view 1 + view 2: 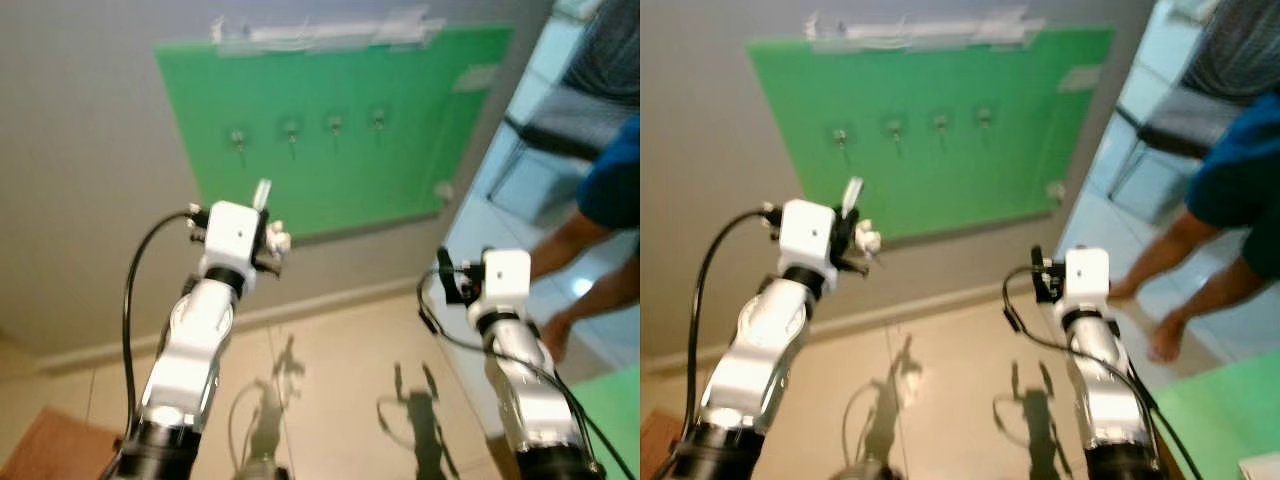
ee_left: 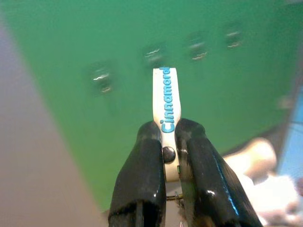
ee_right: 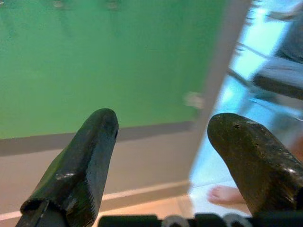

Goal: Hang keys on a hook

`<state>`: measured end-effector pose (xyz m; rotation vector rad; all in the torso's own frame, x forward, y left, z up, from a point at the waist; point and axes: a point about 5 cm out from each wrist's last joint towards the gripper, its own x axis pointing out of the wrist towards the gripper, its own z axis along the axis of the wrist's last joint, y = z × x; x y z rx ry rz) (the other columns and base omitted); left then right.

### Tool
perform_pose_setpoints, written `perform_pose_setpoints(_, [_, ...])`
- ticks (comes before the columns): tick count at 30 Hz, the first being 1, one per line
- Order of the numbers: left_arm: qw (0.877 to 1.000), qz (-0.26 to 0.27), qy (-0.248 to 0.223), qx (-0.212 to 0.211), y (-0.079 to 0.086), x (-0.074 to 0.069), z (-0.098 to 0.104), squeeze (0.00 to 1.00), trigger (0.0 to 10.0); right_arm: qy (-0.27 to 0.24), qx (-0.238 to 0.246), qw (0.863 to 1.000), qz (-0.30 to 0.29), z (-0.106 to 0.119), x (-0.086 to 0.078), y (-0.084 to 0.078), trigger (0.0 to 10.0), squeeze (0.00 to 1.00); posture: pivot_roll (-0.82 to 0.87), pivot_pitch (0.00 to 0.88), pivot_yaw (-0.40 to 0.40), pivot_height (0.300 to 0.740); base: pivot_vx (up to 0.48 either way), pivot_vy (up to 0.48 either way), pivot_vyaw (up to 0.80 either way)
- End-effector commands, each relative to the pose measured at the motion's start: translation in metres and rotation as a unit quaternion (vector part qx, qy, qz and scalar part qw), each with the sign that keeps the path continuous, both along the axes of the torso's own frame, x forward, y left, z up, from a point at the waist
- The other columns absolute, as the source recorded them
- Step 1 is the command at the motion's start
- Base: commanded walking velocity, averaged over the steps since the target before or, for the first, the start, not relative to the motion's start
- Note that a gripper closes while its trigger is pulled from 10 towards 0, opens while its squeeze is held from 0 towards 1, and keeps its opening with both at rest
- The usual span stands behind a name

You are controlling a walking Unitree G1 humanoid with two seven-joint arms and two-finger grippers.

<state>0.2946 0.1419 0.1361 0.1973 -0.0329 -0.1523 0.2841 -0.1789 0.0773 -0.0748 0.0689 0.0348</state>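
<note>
- Left gripper [image 2: 166,156] raised toward the green wall board [image 1: 400,120], pinching a white "Cinnamoroll" key tag [image 2: 164,101], four metal hooks [image 1: 291,131] at 12 o'clock.
- Right gripper [image 3: 163,142] raised alongside, fingers spread wide, holding nothing.

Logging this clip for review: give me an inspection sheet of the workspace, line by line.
Surface: green board on a grey wall, above a tiled floor.
Job's things: four hooks in a row on the board, none holding anything; white key tag printed "Cinnamoroll".
Clutter: nothing seen.
Grippers: left hand shut on the key tag, raised toward the hooks; right hand open, raised beside it.
Cables: black cable looping along the left arm; another on the right arm.
Surroundings: a person at the right, beside a chair.
</note>
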Motion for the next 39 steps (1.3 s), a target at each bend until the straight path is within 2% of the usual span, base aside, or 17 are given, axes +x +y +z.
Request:
perform_pose_setpoints(1, [1.000,0.008,-0.005,0.000,0.0025,0.0006,0.0024,0.00,0.0,0.006,-0.006,1.000,0.010,-0.0015,-0.0011,0.0038,10.0,0.18,-0.08,0.068,0.005,0.740,0.277,-0.390,0.77])
perform_pose_setpoints(6, [1.000,0.013,-0.002,-0.008,0.0033,0.0006,0.0015,0.00,0.0,0.008,-0.007,1.000,0.010,-0.0025,-0.0011,0.0034,10.0,0.19,-0.07,0.063,0.002,0.740,0.299,-0.371,0.77])
perform_pose_setpoints(9, [1.000,0.016,-0.001,-0.008,0.0047,0.0011,0.0013,0.00,0.0,0.010,0.002,1.000,0.006,-0.0028,-0.0006,0.0026,10.0,0.16,-0.07,0.063,0.002,0.740,0.316,-0.359,0.68])
perform_pose_setpoints(14, [1.000,0.019,-0.002,-0.009,0.0059,0.0014,0.0017,0.00,0.0,0.009,0.005,1.000,0.005,-0.0028,-0.0003,0.0022,10.0,0.14,-0.07,0.063,0.002,0.740,0.367,-0.142,0.00])
perform_pose_setpoints(23, [1.000,0.019,-0.009,-0.011,0.0055,0.0010,0.0035,0.00,0.0,0.010,0.007,1.000,0.006,-0.0043,-0.0017,0.0028,10.0,0.14,-0.07,0.063,0.002,0.740,0.000,0.000,0.00])
perform_pose_setpoints(39, [1.000,0.011,-0.006,-0.010,0.0041,0.0030,0.0034,0.00,0.0,0.009,0.007,1.000,0.007,-0.0040,-0.0015,0.0039,10.0,0.15,-0.08,0.064,0.004,0.740,0.440,0.000,0.00])
